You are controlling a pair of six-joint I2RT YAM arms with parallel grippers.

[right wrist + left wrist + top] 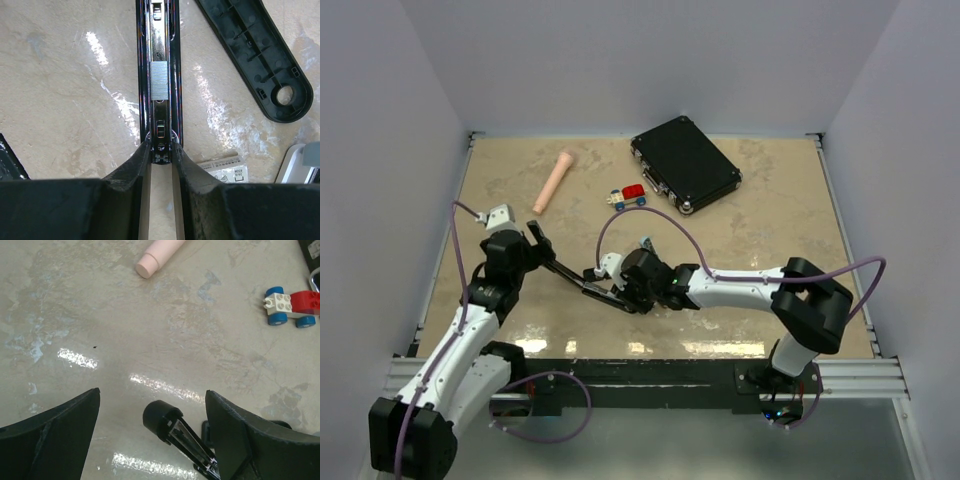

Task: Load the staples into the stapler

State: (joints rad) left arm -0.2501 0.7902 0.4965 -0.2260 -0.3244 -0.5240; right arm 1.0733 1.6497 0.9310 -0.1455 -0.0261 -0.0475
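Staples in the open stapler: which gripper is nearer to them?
Right. The right gripper clasps the stapler at one end, close beside the staples; the left gripper stands open around its other end, away from them.

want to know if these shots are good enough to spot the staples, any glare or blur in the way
Right wrist view: the staples are sharp in the stapler channel, with glare streaks on the table to either side and the near fingers dark with little detail. Left wrist view: bright glare bands on the table, but the stapler tip is clear. Top view: glare only near the front edge, and the staples are too small to tell.
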